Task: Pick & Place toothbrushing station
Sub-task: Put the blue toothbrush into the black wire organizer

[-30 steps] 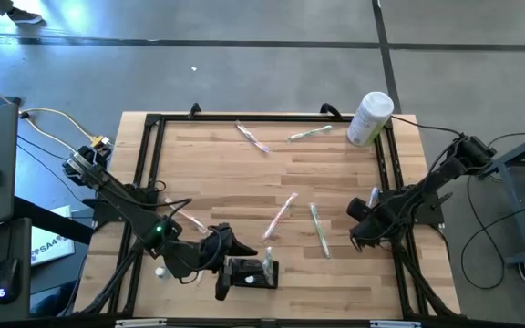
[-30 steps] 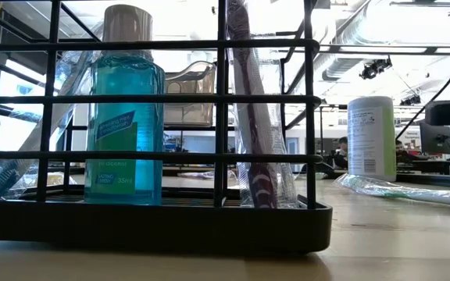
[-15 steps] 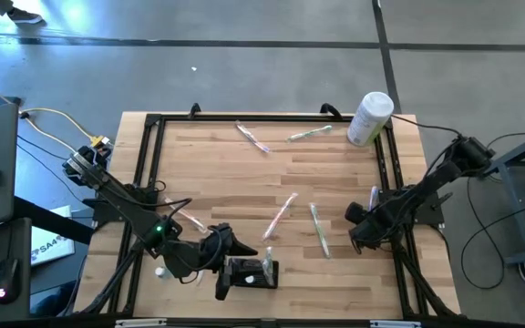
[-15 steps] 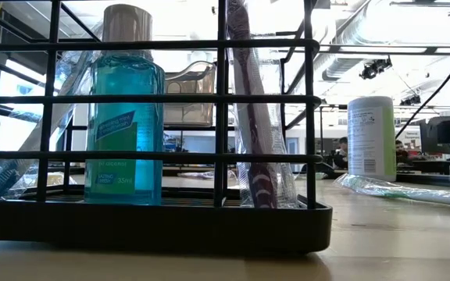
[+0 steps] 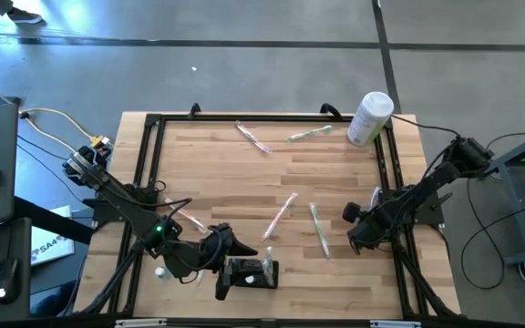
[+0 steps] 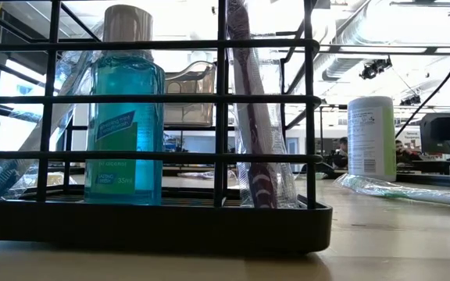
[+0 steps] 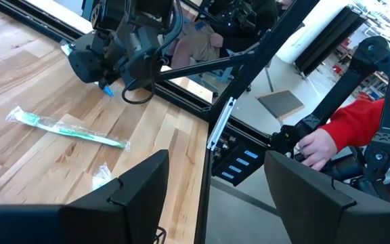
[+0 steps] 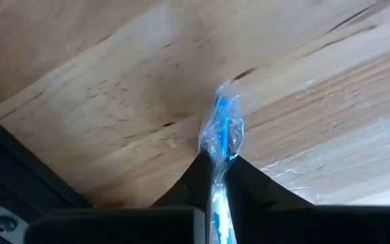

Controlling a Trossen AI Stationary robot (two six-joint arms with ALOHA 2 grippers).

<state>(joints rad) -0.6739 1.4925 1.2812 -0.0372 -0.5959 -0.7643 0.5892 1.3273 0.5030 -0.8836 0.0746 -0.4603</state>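
Note:
The toothbrushing station (image 5: 249, 271), a low black wire rack, stands near the table's near edge. In the low view the station (image 6: 155, 226) holds a blue mouthwash bottle (image 6: 123, 125) and a wrapped toothbrush (image 6: 256, 133). My left gripper (image 5: 235, 244) hangs open just beside and above it; its fingers (image 7: 141, 183) have nothing between them. My right gripper (image 5: 358, 221) points down near the table's right edge, shut on a blue toothbrush in clear wrap (image 8: 221, 129). My right gripper pinches the wrapped blue toothbrush between its two fingers (image 8: 242, 176), coming from above and pointing down. One end of the brush, with crinkled wrap (image 8: 222, 108), sticks out past the fingertips, close over the wood. Whether it is lifted clear I cannot tell.
Wrapped toothbrushes lie about the table: two at the far side (image 5: 253, 137) (image 5: 308, 134), two in the middle (image 5: 281, 214) (image 5: 319, 228). A white cylindrical container (image 5: 370, 117) stands at the far right corner. A black frame (image 5: 153, 118) rims the table. A person's hand and red sleeve (image 7: 357, 129) show beyond the near edge.
My right gripper has sunk a little toward the table at the right edge, onto the blue wrapped toothbrush. My left arm and the station have kept still.

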